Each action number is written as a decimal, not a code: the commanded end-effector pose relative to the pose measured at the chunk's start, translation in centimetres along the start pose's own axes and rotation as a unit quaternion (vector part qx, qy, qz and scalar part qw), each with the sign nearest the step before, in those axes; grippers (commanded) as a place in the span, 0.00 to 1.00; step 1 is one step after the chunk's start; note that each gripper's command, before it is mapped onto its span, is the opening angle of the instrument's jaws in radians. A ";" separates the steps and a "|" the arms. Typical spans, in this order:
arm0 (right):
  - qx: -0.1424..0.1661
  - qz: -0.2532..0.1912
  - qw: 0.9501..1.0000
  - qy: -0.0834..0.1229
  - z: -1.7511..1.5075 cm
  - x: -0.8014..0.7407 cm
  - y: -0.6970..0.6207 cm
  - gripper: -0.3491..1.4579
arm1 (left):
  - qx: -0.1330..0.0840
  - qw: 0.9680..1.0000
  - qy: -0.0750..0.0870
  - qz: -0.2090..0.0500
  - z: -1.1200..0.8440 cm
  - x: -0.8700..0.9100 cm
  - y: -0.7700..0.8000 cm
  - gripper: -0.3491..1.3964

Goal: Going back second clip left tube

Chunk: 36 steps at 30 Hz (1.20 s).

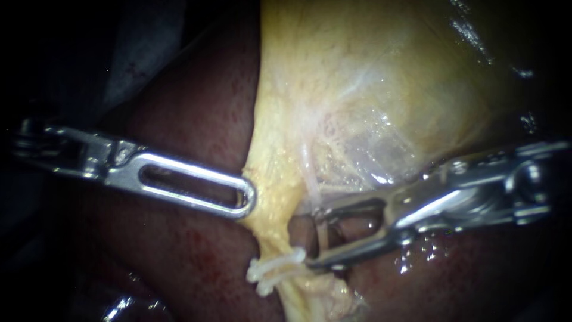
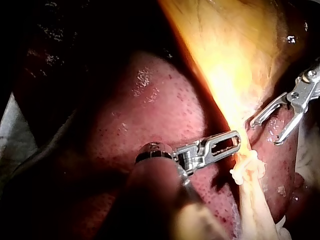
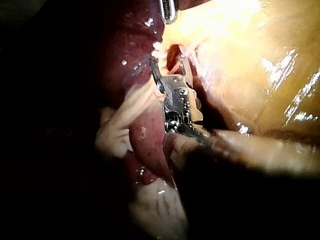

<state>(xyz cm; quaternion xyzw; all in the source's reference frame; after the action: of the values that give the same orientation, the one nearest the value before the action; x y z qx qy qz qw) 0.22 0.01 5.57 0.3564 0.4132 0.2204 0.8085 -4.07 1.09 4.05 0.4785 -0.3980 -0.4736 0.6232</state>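
White against the yellow tissue, the clip [image 1: 277, 264] is sitting across the left tube [image 1: 271, 235], where that tube is narrowing below the gallbladder [image 1: 369, 77]. Its long axis is running crosswise to the tube. One end is pointing at the right instrument [image 1: 314, 238]; the other is projecting past the tube's far edge, over the liver [image 1: 196, 107]. In the endoscope view the end nearer the right instrument is sitting slightly higher.

The right instrument's jaws are standing apart and gripping nothing. The lower jaw tip is touching, or all but touching, the near end of the clip. A second, thin pale tube [image 1: 311, 182] is passing through the gap between the jaws, just beside the clip.

The left instrument [image 1: 247, 197] is lying on the clip's opposite side, further up the left tube. Its slotted jaws are closed on the gallbladder's yellow edge.

Hard to resolve:
- A pale stub is showing just under the clip; whether it is a second clip cannot be told.
- The thin pale tube is hidden where it is crossing behind the upper jaw.
- Both shafts are cut off at the view's edges.

Count: two instruments, two tubes, one distinct clip.
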 end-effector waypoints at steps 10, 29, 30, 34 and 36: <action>-0.023 -0.022 0.999 0.030 -0.87 0.05 0.06 0.45 | 0.000 1.000 0.000 0.000 -0.01 -0.01 0.03 0.00; -0.033 -0.026 0.998 0.038 -1.03 0.12 0.07 0.46 | -0.011 1.000 -0.010 0.004 0.32 -0.11 0.32 0.00; -0.033 -0.026 0.998 0.038 -1.03 0.12 0.07 0.46 | -0.011 1.000 -0.008 0.004 0.38 -0.12 0.35 0.00; -0.033 -0.026 0.998 0.038 -1.03 0.12 0.07 0.46 | -0.012 1.000 -0.007 0.005 0.60 -0.19 0.44 0.00; -0.032 -0.026 0.998 0.038 -1.03 0.12 0.06 0.45 | -0.011 1.000 -0.005 0.005 0.67 -0.19 0.45 0.00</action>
<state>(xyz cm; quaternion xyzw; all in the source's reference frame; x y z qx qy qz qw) -0.57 0.53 5.14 0.3106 0.4455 0.2255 0.8088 -4.66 1.17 4.64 0.4671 -0.3992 -0.4769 0.6285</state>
